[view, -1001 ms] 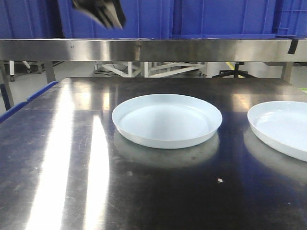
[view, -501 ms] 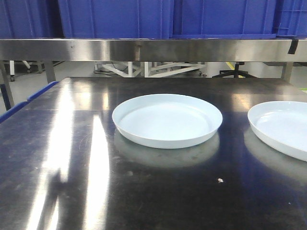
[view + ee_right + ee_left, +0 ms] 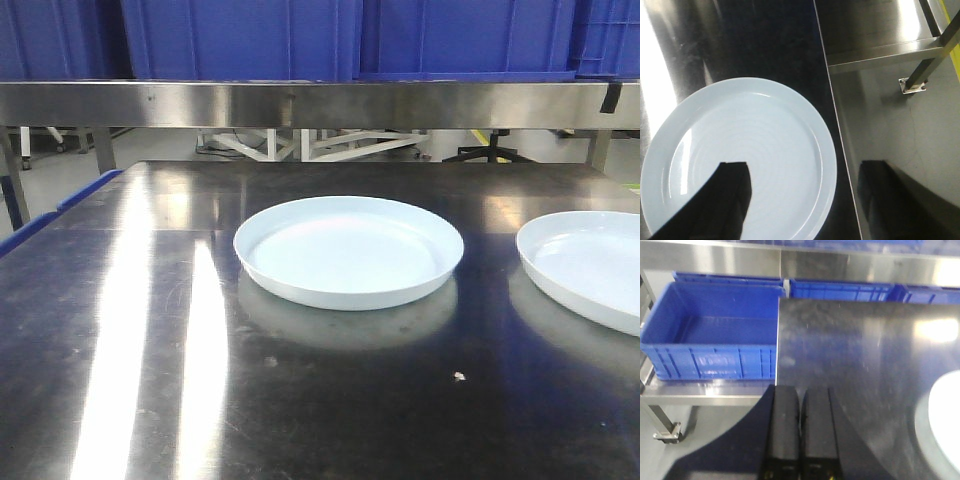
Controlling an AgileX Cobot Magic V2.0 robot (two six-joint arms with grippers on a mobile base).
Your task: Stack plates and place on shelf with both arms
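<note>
One glossy pale white-blue round plate (image 3: 348,250) is lying centrally on the dark steel bench (image 3: 150,350), the second plate (image 3: 590,265) at 3 o'clock, while the left gripper (image 3: 801,392) is holding its jaws together and the right gripper (image 3: 805,167) its jaws apart over the second plate.

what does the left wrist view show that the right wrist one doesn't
Only the left wrist view: blue crates and the left gripper, fingers pressed together. Only the right wrist view: the right gripper, fingers wide apart, and a bolted leg foot. Both: the dark steel table and a pale plate, whole in the right view, just an edge in the left.
</note>
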